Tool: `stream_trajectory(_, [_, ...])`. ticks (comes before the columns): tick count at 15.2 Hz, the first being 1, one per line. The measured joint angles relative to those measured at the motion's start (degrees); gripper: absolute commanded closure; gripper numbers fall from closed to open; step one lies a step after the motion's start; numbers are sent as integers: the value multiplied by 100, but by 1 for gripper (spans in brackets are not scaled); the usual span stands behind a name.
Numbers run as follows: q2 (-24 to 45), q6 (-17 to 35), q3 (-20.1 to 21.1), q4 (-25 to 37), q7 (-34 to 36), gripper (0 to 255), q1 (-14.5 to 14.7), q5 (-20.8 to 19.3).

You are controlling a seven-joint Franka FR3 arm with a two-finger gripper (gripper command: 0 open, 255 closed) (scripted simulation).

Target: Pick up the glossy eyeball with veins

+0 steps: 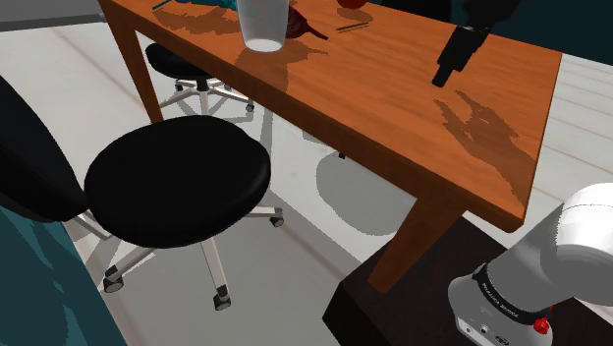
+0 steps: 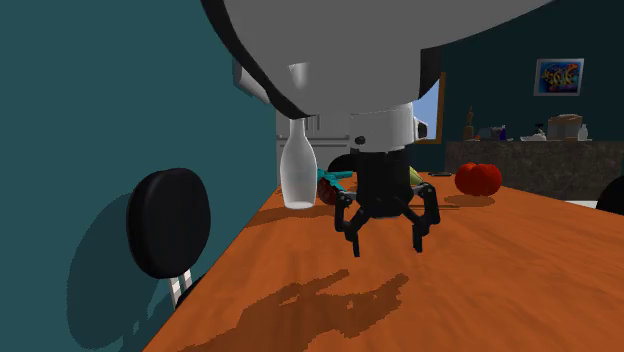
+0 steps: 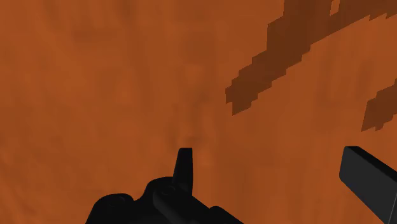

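claw is hovering wide open, holding nothing, over bare table; eyeball is probably lying among far-edge items, possibly the red ball.

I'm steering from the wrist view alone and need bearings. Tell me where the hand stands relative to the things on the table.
Observer: The hand hovers open over a bare stretch of the wooden table, its shadow beneath it, touching nothing.
Operator: Point me at the eyeball.
Observer: I cannot make out veins on anything. In the shoulder view, a small dark red thing lies right beside a white bottle-shaped vase, up and to the left of the hand.
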Motion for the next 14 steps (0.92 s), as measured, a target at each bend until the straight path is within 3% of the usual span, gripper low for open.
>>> stream_trajectory(3, [245, 109, -74, 169, -235, 0, 59, -39])
stream_trajectory(14, [2441, 492, -437, 2235, -2285, 0, 585, -34])
